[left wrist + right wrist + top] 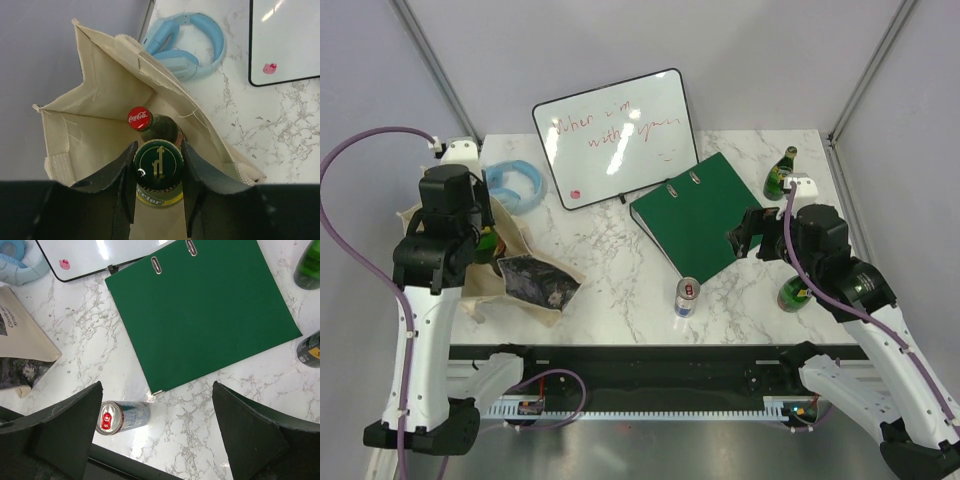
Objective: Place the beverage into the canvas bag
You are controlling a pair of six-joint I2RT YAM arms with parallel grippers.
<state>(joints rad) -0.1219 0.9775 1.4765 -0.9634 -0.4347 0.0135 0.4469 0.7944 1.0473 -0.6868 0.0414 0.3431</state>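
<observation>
Left claw: the left claw point(159, 146) is clenched on the neck of a green-capped bottle point(159, 164), just under the cap, above the open mouth of the bag.
Canvas bag: the canvas bag point(100, 115) is seen at nine o'clock on the surface point(610, 255) in the top view. It is slumped with its dark print up and its mouth spread under the left wrist.
Held bottle: the green-capped bottle is kept upright within the mouth, between the cloth walls. Its base is probably not yet set down, but this cannot be told, since the body is hidden by the cap and fingers.
Done: a cola bottle point(139, 118) with a red cap is lodged inside the bag, touching the held one at its eleven o'clock.
Right claw: the right claw point(156, 400) is spread wide and nothing is grasped by it. It hangs over the right edge of the green binder point(200, 310).
Left out: the can point(687, 297) is found at six o'clock, the near green bottle point(794, 293) at four o'clock and the far green bottle point(780, 172) at two o'clock, all well apart from the bag.
Progress: the task is judged about two fifths done. The held bottle is to be lowered and released, and three drinks are then to be fetched.
</observation>
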